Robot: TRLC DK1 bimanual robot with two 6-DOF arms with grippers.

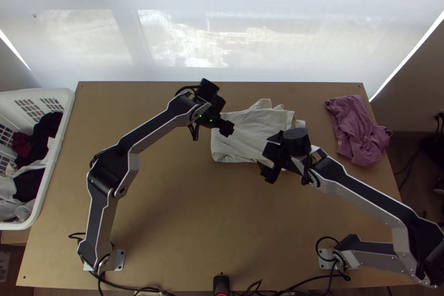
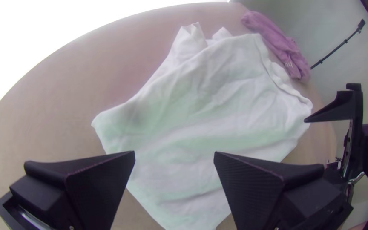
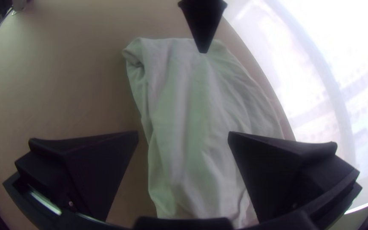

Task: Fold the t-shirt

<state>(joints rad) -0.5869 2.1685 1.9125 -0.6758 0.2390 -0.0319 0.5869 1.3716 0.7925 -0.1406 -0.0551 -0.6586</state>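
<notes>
Wooden table (image 1: 194, 212), white t-shirt (image 1: 250, 132), long axis crosswise

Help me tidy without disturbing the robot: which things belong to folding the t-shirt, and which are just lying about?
Part of the job:
white cloth, presumably the t-shirt
left gripper
right gripper

Just lying about, it seems:
purple cloth
white basket
clothes in it

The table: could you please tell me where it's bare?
Bare table stretches nearer than the white shirt, between the left arm and right arm, and between the basket and left arm. It's crowded over the shirt: left claw and right claw.
</notes>
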